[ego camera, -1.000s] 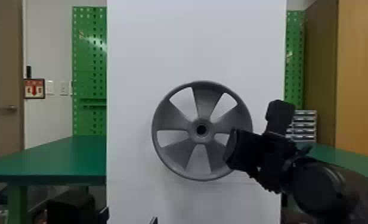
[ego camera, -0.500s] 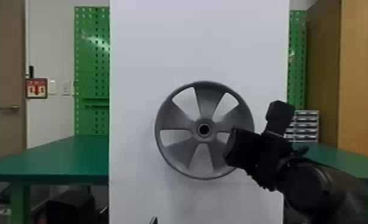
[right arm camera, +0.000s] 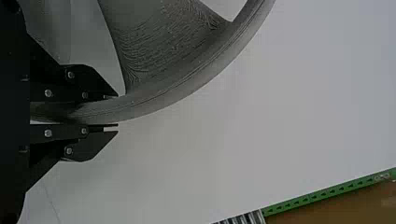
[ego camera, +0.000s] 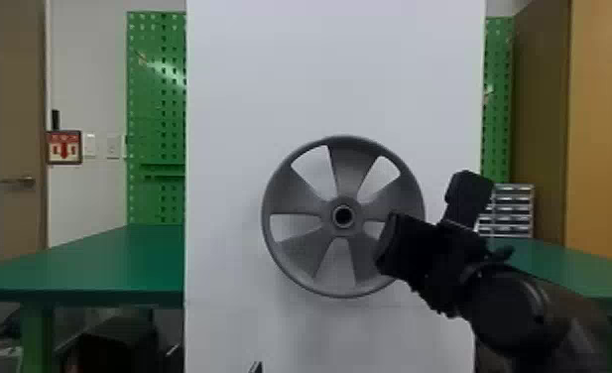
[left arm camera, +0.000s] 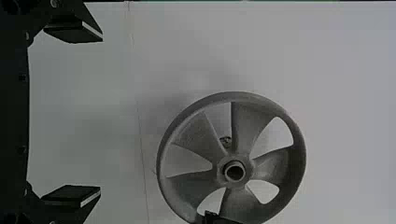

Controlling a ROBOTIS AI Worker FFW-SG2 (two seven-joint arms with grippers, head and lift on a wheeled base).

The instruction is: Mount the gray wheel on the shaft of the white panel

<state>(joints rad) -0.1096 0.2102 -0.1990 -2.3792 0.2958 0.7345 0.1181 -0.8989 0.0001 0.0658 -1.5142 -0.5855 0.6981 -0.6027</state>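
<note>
Head view: the white panel [ego camera: 334, 74] stands upright, a tall flat board, pale, matte and smooth; the gray wheel [ego camera: 345, 163] is in front of the panel's middle, face outward, apparently just clear of it, since a soft shadow falls on the panel in the left wrist view; five broad spokes narrow from the round rim to the hub [ego camera: 343, 216], with wedge-shaped windows between them; the right wrist view shows fine swirling ridges on the spoke surface, which suggest a printed, rigid plastic.

In front of the panel's right part, the right claw [right arm camera: 116, 111] is closed about the wheel's rim, one flat finger on each side; before the panel's lower left, the left claw [left arm camera: 101, 114] is spread wide with nothing in it.

Through a window by the hub shows what may be the shaft [left arm camera: 225, 140], small and roundish against the panel; if so, hub and shaft may be out of line, though the slanting view could mislead; pushing toward the panel then could jam the bore's edge on the shaft's end; a one-sided hold on a smooth curved rim could let the wheel pivot or tilt; letting go before the hub seats could drop it down the panel's face.
</note>
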